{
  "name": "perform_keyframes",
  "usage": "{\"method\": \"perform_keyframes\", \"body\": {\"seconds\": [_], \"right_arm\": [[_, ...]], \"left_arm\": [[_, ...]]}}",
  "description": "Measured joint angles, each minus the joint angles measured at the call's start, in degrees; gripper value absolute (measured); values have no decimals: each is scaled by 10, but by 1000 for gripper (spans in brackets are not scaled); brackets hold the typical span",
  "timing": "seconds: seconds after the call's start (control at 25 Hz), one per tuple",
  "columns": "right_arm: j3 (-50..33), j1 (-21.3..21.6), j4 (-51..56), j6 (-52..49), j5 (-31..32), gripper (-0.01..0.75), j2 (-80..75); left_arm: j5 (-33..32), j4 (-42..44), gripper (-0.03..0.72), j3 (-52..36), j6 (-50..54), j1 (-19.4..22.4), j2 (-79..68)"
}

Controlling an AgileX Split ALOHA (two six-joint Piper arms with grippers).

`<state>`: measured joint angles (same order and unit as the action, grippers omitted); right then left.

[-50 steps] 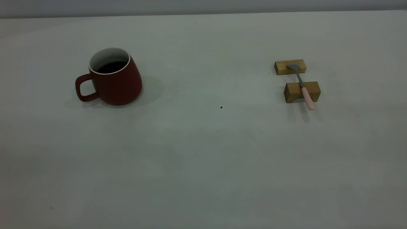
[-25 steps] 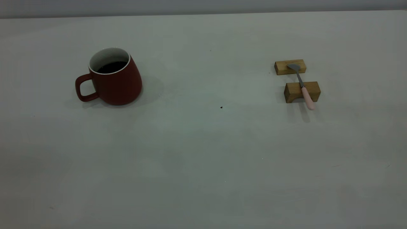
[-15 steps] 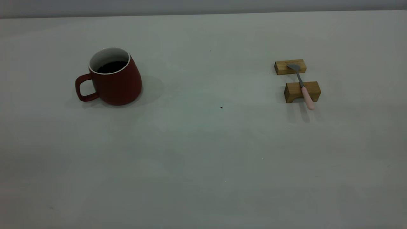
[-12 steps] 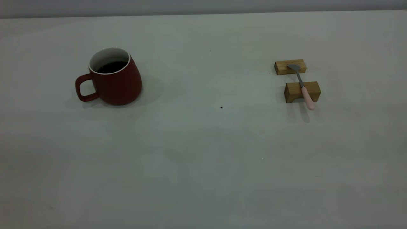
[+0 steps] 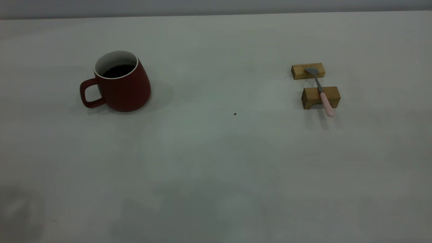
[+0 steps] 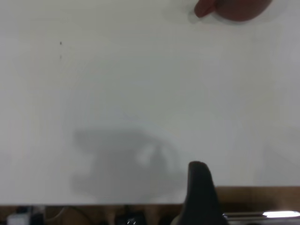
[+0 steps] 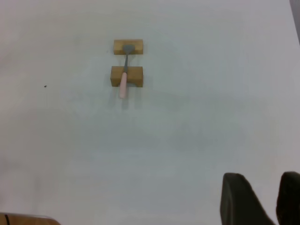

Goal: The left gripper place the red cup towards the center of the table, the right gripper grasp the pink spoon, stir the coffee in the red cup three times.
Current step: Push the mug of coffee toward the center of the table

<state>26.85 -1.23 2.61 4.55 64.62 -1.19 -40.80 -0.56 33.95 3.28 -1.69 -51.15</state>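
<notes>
The red cup [image 5: 123, 91] stands upright at the left of the table [image 5: 216, 152], handle pointing left, with dark coffee [image 5: 118, 71] inside. The pink spoon [image 5: 323, 94] lies at the right across two wooden blocks, handle overhanging toward the near side. Neither gripper shows in the exterior view. In the left wrist view the left gripper [image 6: 199, 187] hangs over the table's near edge, far from the cup [image 6: 236, 7]. The right gripper [image 7: 269, 187] is open with nothing between its fingers, well short of the spoon [image 7: 124, 79].
Two tan wooden blocks [image 5: 307, 71] [image 5: 320, 98] carry the spoon. A tiny dark speck [image 5: 235, 114] lies near the table's middle. The table's brown front edge [image 6: 262, 197] shows in the left wrist view. Wide bare surface separates cup and spoon.
Cup and spoon have not moved. A faint shadow has spread over the table's near side, darkest at the lower left corner.
</notes>
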Motion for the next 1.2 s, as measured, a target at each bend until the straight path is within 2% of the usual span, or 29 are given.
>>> {"method": "perform_keyframes", "body": {"seconds": [0.24, 0.52, 0.92, 1.08, 1.2], "right_arm": [[0, 0, 0, 0, 0, 237, 0], [0, 0, 1, 0, 0, 237, 0], [0, 0, 1, 0, 0, 237, 0], [0, 0, 1, 0, 0, 237, 0], [0, 0, 1, 0, 0, 237, 0]], "left_arm": [[43, 0, 586, 129, -71, 0, -274], [-16, 0, 586, 323, -163, 0, -522], [-17, 1, 586, 540, -386, 1, -771], [-17, -1, 586, 598, -504, 1, -822], [-12, -2, 586, 609, -606, 1, -845]]}}
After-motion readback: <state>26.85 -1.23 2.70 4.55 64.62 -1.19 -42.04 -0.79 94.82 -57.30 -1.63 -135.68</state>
